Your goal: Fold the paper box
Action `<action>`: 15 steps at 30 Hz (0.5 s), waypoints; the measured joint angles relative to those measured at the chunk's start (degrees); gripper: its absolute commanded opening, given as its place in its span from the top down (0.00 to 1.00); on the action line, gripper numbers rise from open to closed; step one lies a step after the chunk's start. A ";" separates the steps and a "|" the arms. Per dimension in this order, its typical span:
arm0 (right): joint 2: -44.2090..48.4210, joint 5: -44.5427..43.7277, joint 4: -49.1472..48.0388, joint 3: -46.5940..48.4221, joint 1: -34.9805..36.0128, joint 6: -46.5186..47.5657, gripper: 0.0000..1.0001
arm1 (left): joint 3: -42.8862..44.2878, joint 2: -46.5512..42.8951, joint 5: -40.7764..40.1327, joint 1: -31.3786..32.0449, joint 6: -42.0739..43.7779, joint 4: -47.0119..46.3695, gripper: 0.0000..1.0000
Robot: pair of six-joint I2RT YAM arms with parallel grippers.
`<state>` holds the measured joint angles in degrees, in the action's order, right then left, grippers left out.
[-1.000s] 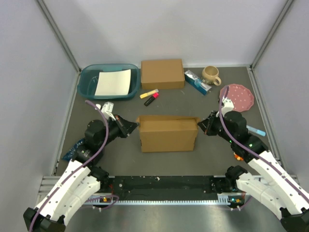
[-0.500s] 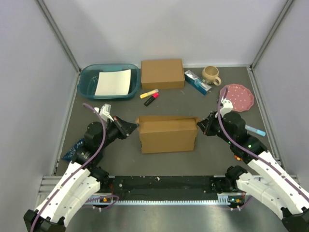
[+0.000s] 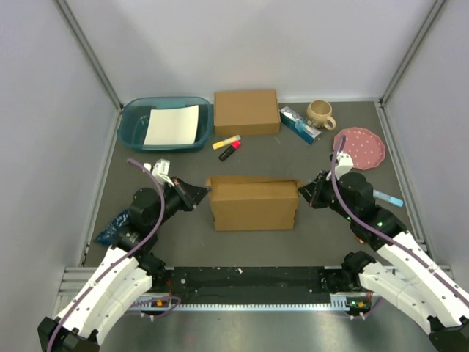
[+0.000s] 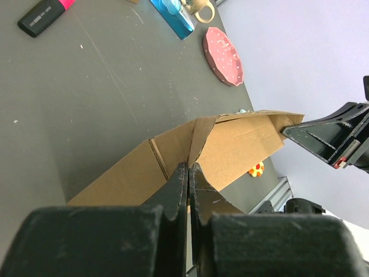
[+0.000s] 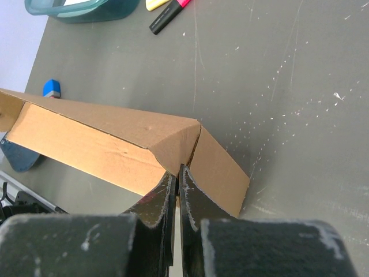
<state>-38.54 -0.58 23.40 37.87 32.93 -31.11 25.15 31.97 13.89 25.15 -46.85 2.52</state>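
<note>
The paper box (image 3: 253,205) is held up over the middle of the bench (image 3: 183,246), part formed, with a long panel raised and a short flap at each end. The left tool (image 3: 206,193) meets the box's left end and the right tool (image 3: 301,192) its right end. Both wrist views show the fingers pressed together on the thin cardboard of an end flap, right at the crease where the flap joins the long wall. The step in hand looks to be setting up the two ends together, and it should go well only if both sides work evenly. Each pinch is best placed on the scored line rather than out on the loose flap, so that the board bends at the crease and not across a panel. The ends should turn inward at one pace, or the box is likely to skew or slide toward the slower side. A light outward pull from both ends would hold the long wall straight while the flaps turn. The left arm (image 3: 117,271) reaches in from the near-left of the box, its wrist low and its fingers aimed at the box's end. The right arm (image 3: 396,253) mirrors it from the near-right. A smaller brown box (image 3: 246,111) stands beyond the paper box, well apart from it.
</note>
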 measured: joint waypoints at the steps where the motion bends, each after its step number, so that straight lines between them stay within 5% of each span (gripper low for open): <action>1: 0.15 0.00 0.11 0.00 0.04 0.00 1.00 | -0.20 -0.04 0.02 0.04 0.61 -0.35 1.00; 15: 1.38 0.68 1.70 -0.02 0.31 -0.24 1.00 | -1.36 -3.78 -3.76 3.80 11.41 0.00 1.00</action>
<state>-37.17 0.10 25.10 37.85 33.23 -31.35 23.79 28.18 10.13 28.95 -35.44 2.52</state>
